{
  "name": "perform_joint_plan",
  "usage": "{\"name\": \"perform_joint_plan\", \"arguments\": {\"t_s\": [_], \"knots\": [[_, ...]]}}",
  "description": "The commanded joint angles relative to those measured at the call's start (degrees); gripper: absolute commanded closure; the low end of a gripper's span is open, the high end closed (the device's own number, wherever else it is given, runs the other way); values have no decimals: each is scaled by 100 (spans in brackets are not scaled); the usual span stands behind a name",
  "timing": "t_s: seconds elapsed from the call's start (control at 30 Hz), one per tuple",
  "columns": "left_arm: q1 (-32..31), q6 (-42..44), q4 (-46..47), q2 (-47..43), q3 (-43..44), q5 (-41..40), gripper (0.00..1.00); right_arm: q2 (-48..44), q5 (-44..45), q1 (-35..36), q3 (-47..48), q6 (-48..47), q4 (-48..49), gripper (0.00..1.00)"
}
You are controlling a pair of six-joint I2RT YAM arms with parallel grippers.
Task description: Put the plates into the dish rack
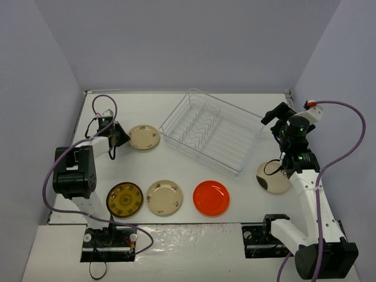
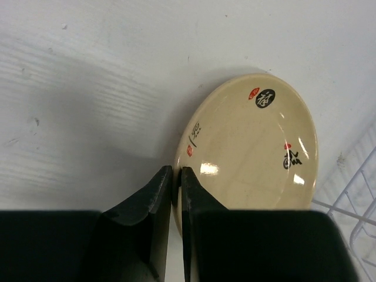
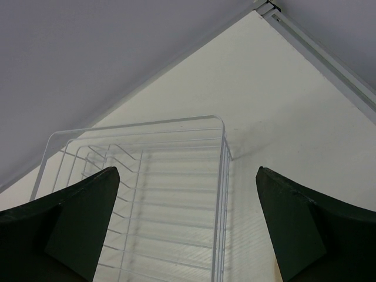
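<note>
The clear wire dish rack (image 1: 211,130) stands at the middle back with no plates in it. My left gripper (image 1: 120,136) is shut on the rim of a cream plate with small motifs (image 1: 144,137), left of the rack. In the left wrist view the fingers (image 2: 158,188) pinch the plate's (image 2: 252,147) near edge. A dark brown plate with a yellow pattern (image 1: 124,199), a second cream plate (image 1: 164,197) and an orange-red plate (image 1: 211,198) lie in a front row. A cream plate with a dark patch (image 1: 272,177) lies under my right arm. My right gripper (image 1: 277,114) is open and empty, beside the rack's right end (image 3: 223,153).
Grey walls close in the table at the back and on both sides. The rack's corner shows at the right edge of the left wrist view (image 2: 358,200). The arm bases and their cables are at the near edge.
</note>
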Motion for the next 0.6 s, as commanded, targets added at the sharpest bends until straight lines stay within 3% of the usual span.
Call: {"name": "perform_joint_plan", "arguments": {"t_s": [0.0,0.17,0.4,0.57], "knots": [[16,156,-254,-945,-88,-617,100,-92,169,-40,160,46,276,0],[7,189,342,-2040,-601,-637,100,-100,52,-40,162,-82,311,0],[7,320,685,-3147,-940,-601,100,-51,-789,-40,117,-323,599,1],[-7,501,968,-3742,-872,-101,100,58,-2638,-35,-62,-745,1215,2]]}}
